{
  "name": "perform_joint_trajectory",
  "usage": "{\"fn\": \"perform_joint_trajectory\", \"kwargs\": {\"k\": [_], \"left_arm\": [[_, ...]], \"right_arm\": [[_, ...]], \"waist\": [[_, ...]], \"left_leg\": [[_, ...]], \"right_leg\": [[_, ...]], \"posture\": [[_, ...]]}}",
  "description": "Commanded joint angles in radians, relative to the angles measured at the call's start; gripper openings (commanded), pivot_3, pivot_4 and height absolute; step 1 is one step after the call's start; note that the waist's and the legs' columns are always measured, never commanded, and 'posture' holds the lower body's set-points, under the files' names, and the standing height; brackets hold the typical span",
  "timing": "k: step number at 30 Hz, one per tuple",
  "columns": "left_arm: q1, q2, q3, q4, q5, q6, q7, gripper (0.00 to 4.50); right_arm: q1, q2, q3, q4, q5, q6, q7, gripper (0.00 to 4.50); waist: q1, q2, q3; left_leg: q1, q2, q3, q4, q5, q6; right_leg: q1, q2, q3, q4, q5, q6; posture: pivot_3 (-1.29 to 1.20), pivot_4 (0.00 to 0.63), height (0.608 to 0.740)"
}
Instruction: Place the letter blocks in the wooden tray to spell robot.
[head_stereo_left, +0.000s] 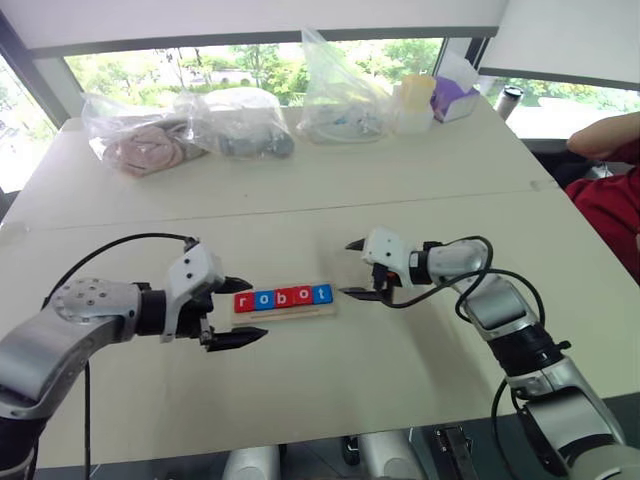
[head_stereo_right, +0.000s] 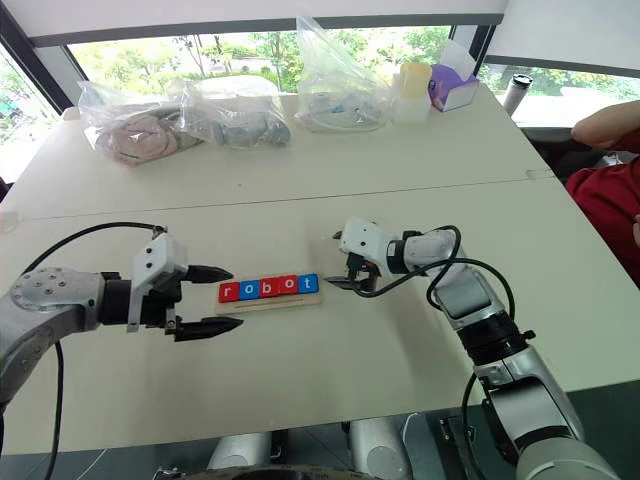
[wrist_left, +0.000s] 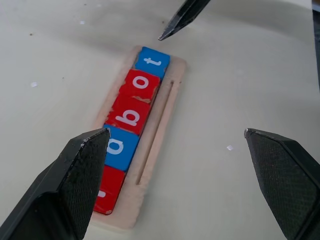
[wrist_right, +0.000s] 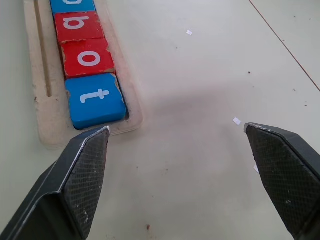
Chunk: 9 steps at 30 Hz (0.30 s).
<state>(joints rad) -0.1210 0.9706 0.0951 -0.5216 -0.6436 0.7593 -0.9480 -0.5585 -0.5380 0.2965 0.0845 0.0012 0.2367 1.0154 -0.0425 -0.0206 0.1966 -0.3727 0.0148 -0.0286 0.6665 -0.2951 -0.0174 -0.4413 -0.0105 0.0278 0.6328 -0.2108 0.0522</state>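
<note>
A pale table (head_stereo_left: 300, 380) carries a wooden tray (head_stereo_left: 285, 312) of letter blocks (head_stereo_left: 283, 297). Well behind the tray, along the window edge, lie clear plastic bags (head_stereo_left: 190, 130) and possibly a purple box (head_stereo_left: 455, 98).

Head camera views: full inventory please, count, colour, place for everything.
Small square letter blocks: five; red r, blue o, red b, red o, blue t; in a row in the tray, spelling robot.
Pale wooden tray: one; table centre, between the grippers.
Large off-white table: one; a seam runs across it.
Clear plastic bags: three; holding pinkish, grey and pale contents; far edge by the window.
Pale yellow container: one; far edge, right of the bags.
Purple and white box: one; far right corner.
Dark cylindrical cup: one; beyond the table's far right corner.
Person in red top: one; right edge.
Left gripper: open, at the tray's r end.
Right gripper: open, just off the t end.
</note>
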Motion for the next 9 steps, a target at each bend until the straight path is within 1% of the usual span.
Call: {"fn": "perform_joint_trajectory", "kwargs": {"k": [1,3,4,5,7,9], "left_arm": [[0.014,-0.008,0.088,0.010,-0.025,0.007,0.022,4.50],[0.072,-0.003,0.151,0.012,-0.037,0.011,0.015,4.50],[0.128,-0.004,0.209,0.014,-0.042,0.013,0.010,4.50],[0.200,-0.016,0.280,0.025,-0.033,0.006,0.012,4.50],[0.338,-0.075,0.433,0.068,-0.031,-0.014,0.020,4.50],[0.399,-0.111,0.505,0.087,-0.037,-0.031,0.024,4.50]], "right_arm": [[0.007,-0.019,-0.026,-0.041,0.007,0.013,-0.008,4.42],[0.040,-0.039,-0.079,-0.118,0.074,0.120,0.003,4.42],[0.075,-0.052,-0.130,-0.192,0.137,0.215,0.004,4.42],[0.124,-0.065,-0.202,-0.284,0.223,0.331,-0.001,4.42],[0.252,-0.099,-0.370,-0.464,0.410,0.560,-0.005,4.42],[0.320,-0.119,-0.458,-0.553,0.515,0.687,-0.024,4.42]], "waist": [[0.000,0.000,0.000],[0.000,0.000,0.000],[0.001,0.000,0.000],[0.001,0.000,0.000],[0.002,0.001,0.000],[0.004,0.001,-0.001]], "left_leg": [[0.000,0.000,0.000,0.000,0.000,0.000],[0.000,0.000,0.000,0.000,0.000,0.000],[0.000,0.000,0.000,0.000,0.000,0.000],[-0.001,0.000,0.000,-0.001,0.000,0.000],[-0.001,0.002,0.000,-0.002,0.000,0.000],[-0.001,0.002,-0.002,-0.003,-0.001,0.001]], "right_leg": [[0.000,0.000,0.000,0.000,0.000,0.000],[0.000,0.000,0.000,0.000,0.000,0.000],[0.000,0.000,0.000,0.000,0.000,0.000],[-0.001,-0.001,0.000,0.000,0.000,0.001],[-0.001,-0.001,0.000,0.000,0.000,0.001],[-0.001,-0.002,-0.001,-0.001,-0.002,0.002]], "posture": [[0.00,0.150,0.740],[0.00,0.150,0.740],[0.00,0.150,0.740],[0.00,0.150,0.740],[0.00,0.150,0.740],[0.00,0.150,0.740]]}}
